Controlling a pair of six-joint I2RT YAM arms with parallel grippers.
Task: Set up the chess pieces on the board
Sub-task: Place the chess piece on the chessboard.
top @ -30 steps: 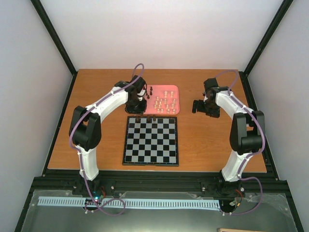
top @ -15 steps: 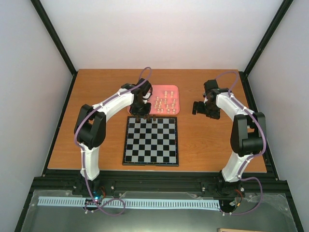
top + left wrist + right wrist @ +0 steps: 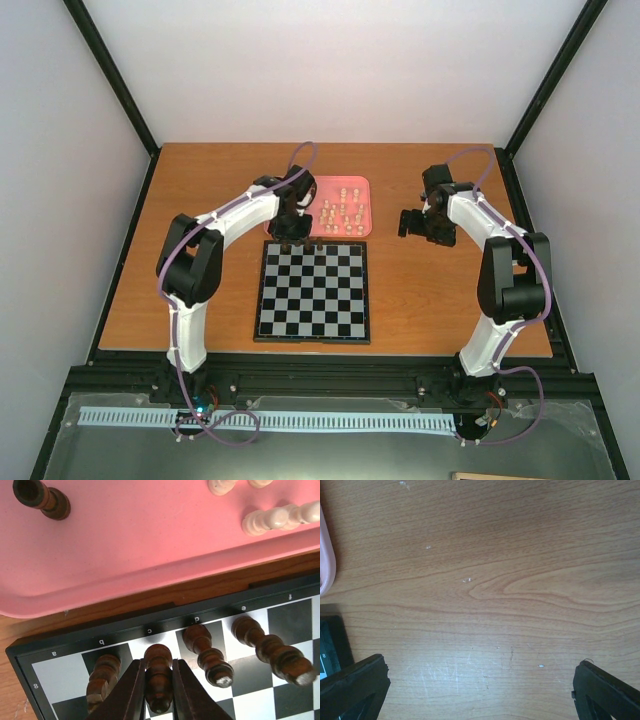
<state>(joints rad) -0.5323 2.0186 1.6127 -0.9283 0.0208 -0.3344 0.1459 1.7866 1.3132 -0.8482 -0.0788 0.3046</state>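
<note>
Setting a dark brown turned chess piece upright on the far edge row of the black-and-silver chequerboard, clamped in the left gripper between two dark neighbours; next, probably: release, lift straight clear.

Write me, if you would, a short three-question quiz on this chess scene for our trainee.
1. True or false: the right tool is open above bare table.
2. What is the left tool shut on? A) a cream piece B) a dark piece C) nothing
3. Fill in: counting the gripped one, the left wrist view shows ____ dark pieces over the board.

Key: 1 true; 2 B; 3 four.
</note>
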